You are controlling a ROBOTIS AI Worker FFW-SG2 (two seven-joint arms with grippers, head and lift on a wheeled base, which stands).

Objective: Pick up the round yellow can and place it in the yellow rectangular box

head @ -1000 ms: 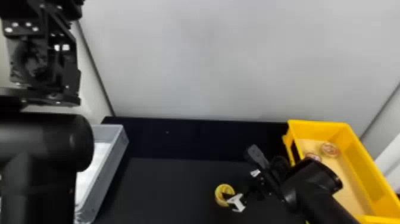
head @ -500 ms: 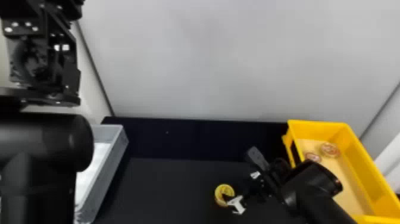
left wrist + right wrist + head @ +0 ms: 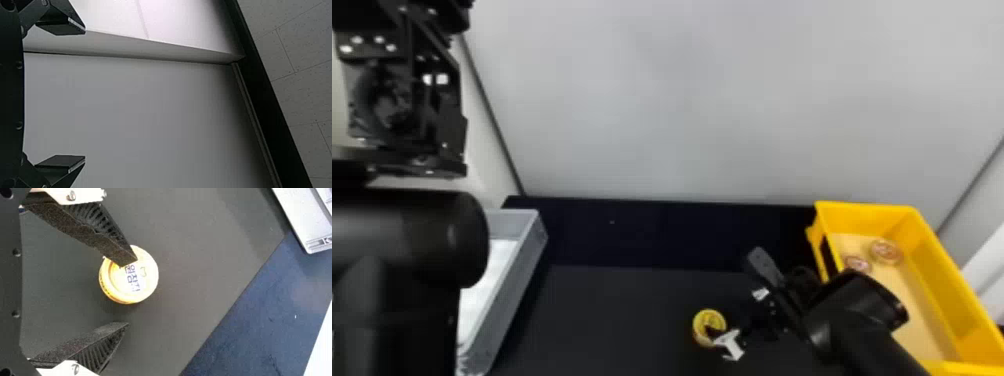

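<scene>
Head view: the round yellow can (image 3: 704, 319) sits on the flat black table (image 3: 612, 310), to the left of the open-topped yellow rectangular box (image 3: 867, 209) and well apart from it. The black two-fingered right gripper (image 3: 728, 311), with white fittings at its finger bases, is low over the table at the can, one finger overlapping the can's near right edge as seen here. Right wrist view: the jaws stand apart and are not clamped on the can; one fingertip (image 3: 127, 258) overlaps the edge of the pale-topped lid, while the other fingertip (image 3: 124, 326) is clear of the can, with table surface showing between. The can is therefore off-centre, nearer the first finger; whether that finger touches it or is only above it, cannot tell. The can's lid faces the camera and carries dark print. Inside the box, on its floor, are two small round reddish containers, one (image 3: 886, 251) just beside the other (image 3: 857, 263). A grey rectangular plastic tray (image 3: 507, 300) with a white interior stands at the left end of the table, partly behind the left arm. The black left gripper (image 3: 402, 95) is parked high at the left; left wrist view: its jaws stand wide apart before a plain pale wall panel (image 3: 137, 113)
</scene>
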